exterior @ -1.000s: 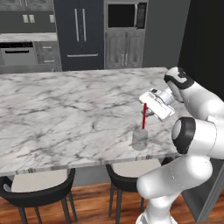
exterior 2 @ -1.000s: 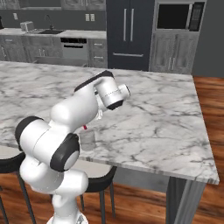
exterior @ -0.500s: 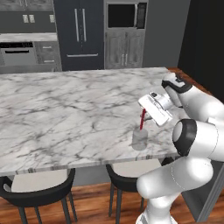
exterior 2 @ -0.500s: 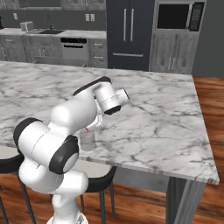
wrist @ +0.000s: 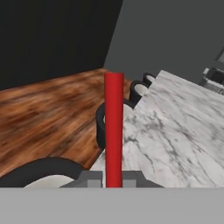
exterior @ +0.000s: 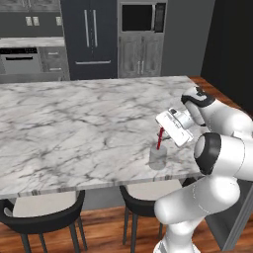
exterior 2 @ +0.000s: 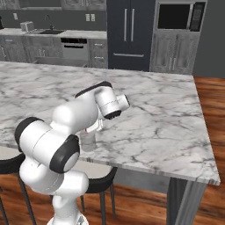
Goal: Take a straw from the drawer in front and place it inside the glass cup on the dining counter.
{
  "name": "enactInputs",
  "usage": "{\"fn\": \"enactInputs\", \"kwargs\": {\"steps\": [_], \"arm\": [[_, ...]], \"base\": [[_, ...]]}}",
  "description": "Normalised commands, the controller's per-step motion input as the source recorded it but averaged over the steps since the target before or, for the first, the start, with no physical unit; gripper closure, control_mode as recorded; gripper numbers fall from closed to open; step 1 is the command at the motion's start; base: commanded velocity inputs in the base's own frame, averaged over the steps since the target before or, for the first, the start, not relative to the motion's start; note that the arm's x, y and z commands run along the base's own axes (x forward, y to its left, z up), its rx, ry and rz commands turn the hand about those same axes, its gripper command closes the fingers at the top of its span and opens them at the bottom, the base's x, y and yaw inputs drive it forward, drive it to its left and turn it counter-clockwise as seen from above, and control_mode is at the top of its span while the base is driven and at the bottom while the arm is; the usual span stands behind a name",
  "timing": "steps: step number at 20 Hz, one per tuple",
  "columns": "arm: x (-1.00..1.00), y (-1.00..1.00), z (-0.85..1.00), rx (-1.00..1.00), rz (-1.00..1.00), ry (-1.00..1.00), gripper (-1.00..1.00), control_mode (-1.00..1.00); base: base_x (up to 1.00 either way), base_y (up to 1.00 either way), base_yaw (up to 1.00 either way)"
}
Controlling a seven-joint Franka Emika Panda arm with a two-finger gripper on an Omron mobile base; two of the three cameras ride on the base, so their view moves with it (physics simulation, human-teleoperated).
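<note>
Claw (exterior: 163, 131) is clamped on the straw (exterior: 159, 139), which hangs down and slightly tilted from the fingers; in the hand view I see the straw (wrist: 113, 131) running straight up the middle of the picture from between the finger tips. Its lower end sits at the mouth of the glass cup (exterior: 158, 157), and I can't tell whether the tip is already below the rim or just above it. The cup stands upright on the desk (exterior: 74, 123), the white marble dining slab, close to its near edge and toward the right-hand end. From the right base view the arm's own elbow covers most of that spot; I only get part of the cup (exterior 2: 88, 143) under the forearm, with a sliver of red beside it. Marble around the cup is bare. Under the near edge stand dark stools with pale seats: one (exterior: 42, 220) at the left, another (exterior: 143, 197) right below the cup, partly behind the arm. Hand view also shows stool backs (wrist: 135, 92) lined up along the slab edge over the wooden floor (wrist: 48, 113). Far side of the room, well apart: black fridge (exterior: 93, 37), wall microwave (exterior: 142, 17), oven (exterior: 22, 59), and in the right base view a sink (exterior 2: 50, 30) on the back run.
</note>
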Motion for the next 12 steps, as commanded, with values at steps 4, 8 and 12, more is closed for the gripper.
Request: {"fn": "enactInputs", "kwargs": {"steps": [4, 8, 12], "arm": [[0.06, 0.00, -0.21, 0.02, 0.00, 0.00, 1.00, -1.00], [0.03, 0.00, -0.21, 0.01, 0.00, 0.00, 1.00, -1.00], [0.04, 0.00, -0.15, 0.00, 0.00, 0.00, 1.00, -1.00]], "base": [[0.00, 0.00, 0.00], [0.00, 0.00, 0.00], [0.00, 0.00, 0.00]]}}
